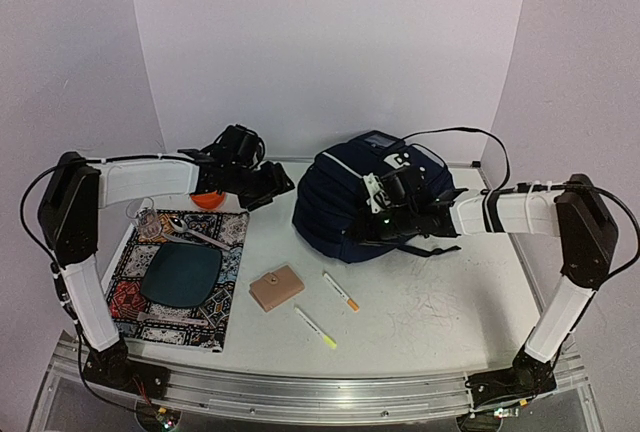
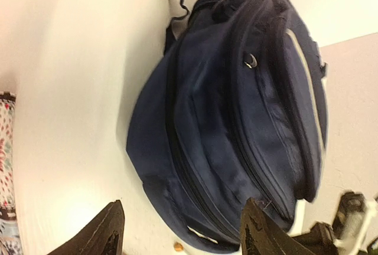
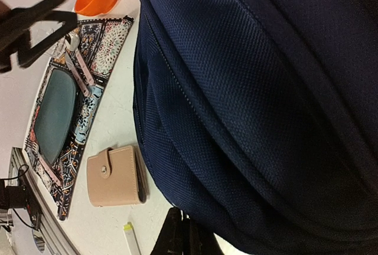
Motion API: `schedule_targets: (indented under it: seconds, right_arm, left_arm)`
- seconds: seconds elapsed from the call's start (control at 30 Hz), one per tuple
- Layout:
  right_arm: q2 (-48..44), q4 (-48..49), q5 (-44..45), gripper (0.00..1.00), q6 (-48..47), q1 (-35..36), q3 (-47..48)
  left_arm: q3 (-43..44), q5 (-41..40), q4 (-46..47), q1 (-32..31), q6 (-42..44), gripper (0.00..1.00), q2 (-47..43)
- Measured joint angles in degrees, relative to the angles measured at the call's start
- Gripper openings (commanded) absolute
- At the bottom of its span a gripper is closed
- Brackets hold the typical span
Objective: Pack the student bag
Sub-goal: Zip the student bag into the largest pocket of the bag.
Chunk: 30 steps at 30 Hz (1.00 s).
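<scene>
The student bag (image 1: 345,202) is a navy-blue backpack lying on its side on the white table, right of the middle. It takes up much of the left wrist view (image 2: 236,107) and the right wrist view (image 3: 266,101). My left gripper (image 1: 272,188) hovers just left of the bag, open; the bag's lower edge lies a little ahead of its two dark fingers (image 2: 106,234) and nothing is between them. My right gripper (image 1: 372,220) rests on the bag's near side, shut. Its fingertips (image 3: 183,234) press together against the fabric edge, and I cannot tell whether they pinch anything.
A patterned placemat (image 1: 225,297) at the left carries a dark teal plate (image 1: 182,272) and a spoon (image 1: 190,227). An orange bowl (image 1: 208,199) sits behind it. In front of the bag lie a tan wallet (image 1: 276,287), an orange-tipped pen (image 1: 341,292) and a yellow-tipped pen (image 1: 316,328).
</scene>
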Motion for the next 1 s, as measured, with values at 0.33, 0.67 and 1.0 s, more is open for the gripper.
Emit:
schedule_targets:
  seconds: [0.33, 0.67, 1.0]
  right_arm:
    - [1.72, 2.48, -0.14, 0.0, 1.1, 0.14, 0.05]
    - [2.28, 3.31, 0.04, 0.0, 1.53, 0.79, 0.05]
    - [2.17, 4.18, 1.64, 0.0, 0.84, 1.41, -0.77]
  left_arm:
    - [-5.46, 4.01, 10.09, -5.74, -9.31, 0.7, 2.29]
    - [-3.89, 6.79, 18.79, -8.42, -16.81, 0.59, 10.19]
    - [-3.24, 6.9, 22.22, -8.53, -18.69, 0.0, 12.98]
